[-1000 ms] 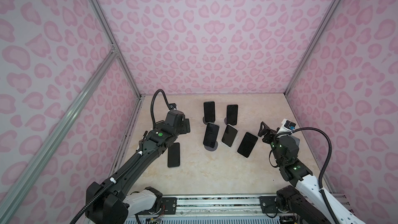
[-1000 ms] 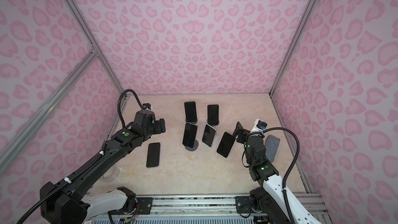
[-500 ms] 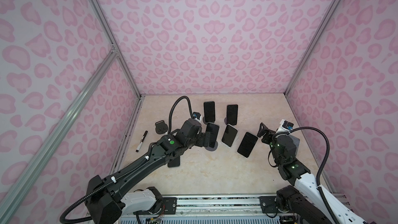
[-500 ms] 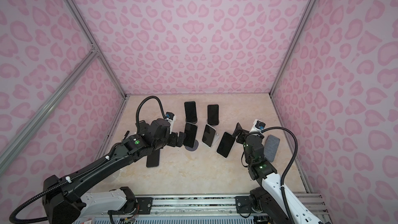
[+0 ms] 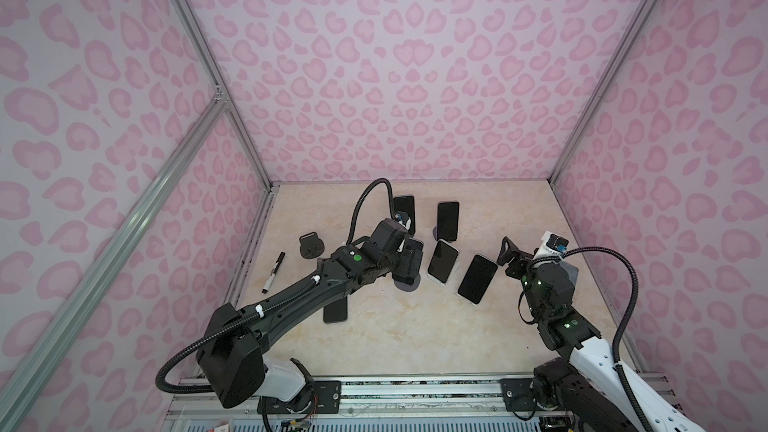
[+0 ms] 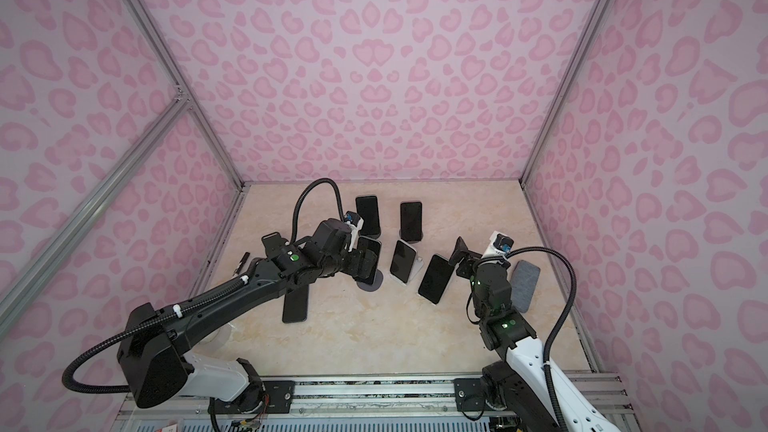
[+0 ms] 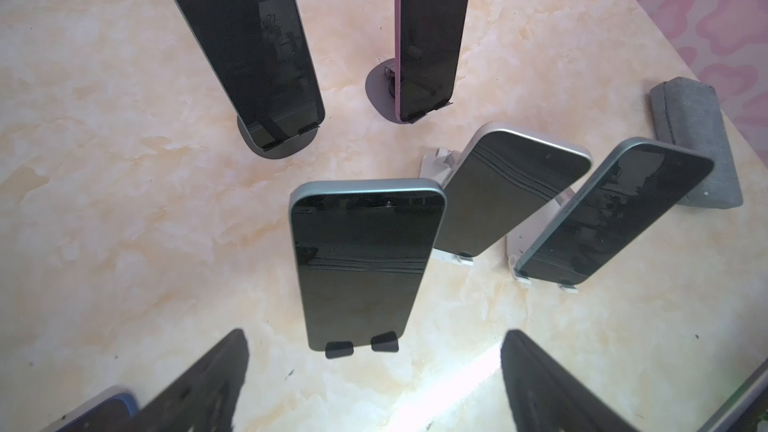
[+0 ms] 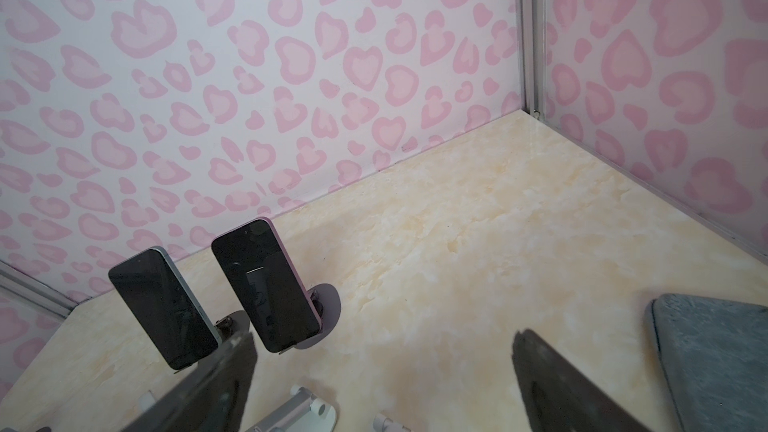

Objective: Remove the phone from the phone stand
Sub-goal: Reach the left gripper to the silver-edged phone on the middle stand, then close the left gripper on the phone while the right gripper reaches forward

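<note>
Several dark phones lean on stands in mid-table. In the left wrist view the nearest phone [image 7: 365, 263] stands upright, its lower edge in the two black lips of its phone stand [image 7: 338, 349]. My left gripper [image 7: 374, 338] is open, a finger on either side just short of that phone and touching nothing. In both top views the left gripper [image 5: 409, 268] [image 6: 365, 268] covers most of that phone [image 6: 370, 246] above its round grey base [image 5: 405, 284]. My right gripper [image 5: 509, 257] [image 8: 384, 338] hangs open and empty, right of the phone at the right end [image 5: 477, 278].
Other phones on stands: two at the back [image 5: 404, 209] [image 5: 447, 221] and one in the middle [image 5: 442, 261]. A phone [image 5: 335, 310] lies flat under my left arm. An empty black stand [image 5: 311, 245] and a marker [image 5: 274, 271] lie left; a grey pouch [image 6: 524, 284] lies right.
My left arm has swung right from above the flat phone to the centre phone on its stand, and its jaws have opened wider. The right arm has barely moved.
</note>
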`<state>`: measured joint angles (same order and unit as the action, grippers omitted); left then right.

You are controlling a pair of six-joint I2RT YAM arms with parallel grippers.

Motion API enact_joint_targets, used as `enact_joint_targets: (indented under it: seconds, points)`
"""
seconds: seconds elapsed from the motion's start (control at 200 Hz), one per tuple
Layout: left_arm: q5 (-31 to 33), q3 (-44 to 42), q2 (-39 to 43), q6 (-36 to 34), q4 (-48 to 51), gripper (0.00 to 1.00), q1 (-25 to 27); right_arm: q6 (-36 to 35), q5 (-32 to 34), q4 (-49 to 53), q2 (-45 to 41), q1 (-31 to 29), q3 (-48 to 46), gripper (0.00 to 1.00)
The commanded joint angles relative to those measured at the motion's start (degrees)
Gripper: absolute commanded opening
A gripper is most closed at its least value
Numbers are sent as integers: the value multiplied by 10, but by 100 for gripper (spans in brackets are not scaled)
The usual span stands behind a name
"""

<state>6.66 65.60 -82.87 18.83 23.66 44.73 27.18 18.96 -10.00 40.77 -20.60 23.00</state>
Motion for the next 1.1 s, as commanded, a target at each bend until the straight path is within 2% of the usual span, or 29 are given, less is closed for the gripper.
enact_joint_targets:
  seconds: [0.0,0.465,0.53,0.73,0.88,1.01,1.095]
  points:
    - [-17,14,-27,-19,-6,98,0,-4,-5,-15,-3,-1,-2,98]
    - [-1,31,-73,-44,-16,98,-1,-5,-15,-14,-6,-1,0,98]
    - [9,33,-79,-43,-18,97,-1,-8,-32,-20,-6,-1,0,98]
    - [13,40,-90,-40,-26,97,-3,-28,-155,-47,12,-6,14,98]
    - [19,39,-94,-35,-32,97,-4,-57,-177,-51,27,-37,25,98]
    - [27,38,-100,-32,-34,98,-4,-73,-267,-70,50,-55,38,98]
    - [33,42,-106,-27,-33,99,-4,-92,-239,-59,65,-78,47,98]
